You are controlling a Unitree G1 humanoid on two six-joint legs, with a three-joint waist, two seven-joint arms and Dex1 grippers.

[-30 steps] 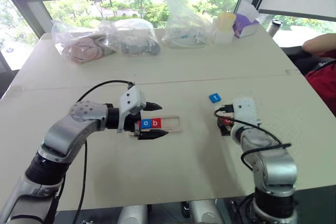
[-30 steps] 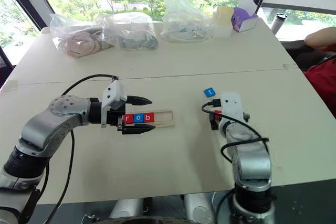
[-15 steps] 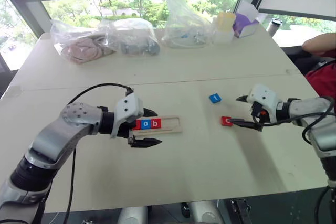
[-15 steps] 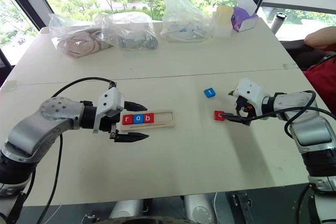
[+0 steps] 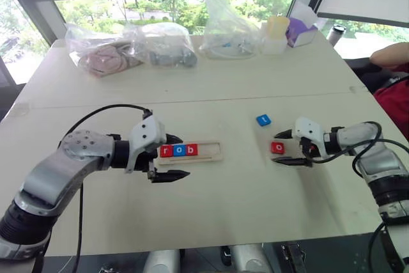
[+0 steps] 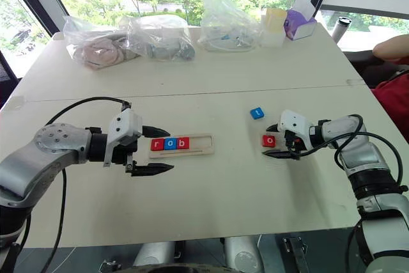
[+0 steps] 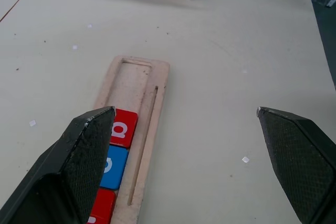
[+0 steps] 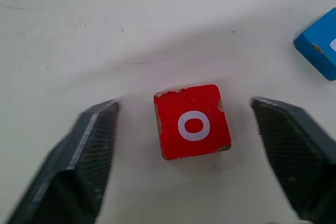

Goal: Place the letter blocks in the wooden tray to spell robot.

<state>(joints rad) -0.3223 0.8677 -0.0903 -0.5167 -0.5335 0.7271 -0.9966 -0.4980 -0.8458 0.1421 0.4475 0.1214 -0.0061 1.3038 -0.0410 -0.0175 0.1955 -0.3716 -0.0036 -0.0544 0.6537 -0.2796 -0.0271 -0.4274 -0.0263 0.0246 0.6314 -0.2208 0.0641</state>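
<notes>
The wooden tray [image 5: 211, 152] lies at mid table with a red r [image 5: 167, 151], a blue o [image 5: 179, 151] and a red b [image 5: 191, 150] in its left part; its right part is bare. My left gripper [image 5: 184, 156] is open, hovering above the tray's left end without touching it. A red o block [image 8: 192, 121] lies flat on the table to the right, and my right gripper [image 5: 275, 148] is open around it, a gap on each side. The blue t block [image 5: 263, 119] lies just beyond it.
Several clear plastic bags [image 5: 165, 46] line the table's far edge, with a yellow cup [image 5: 275, 32] and a purple box [image 5: 298, 30]. A person's arm [image 5: 391, 54] rests at the right edge. A seam crosses the table beyond the tray.
My right gripper has swung from pointing down over the red o block to lying low, fingers either side of it and closer together. The left gripper drew back slightly along the tray.
</notes>
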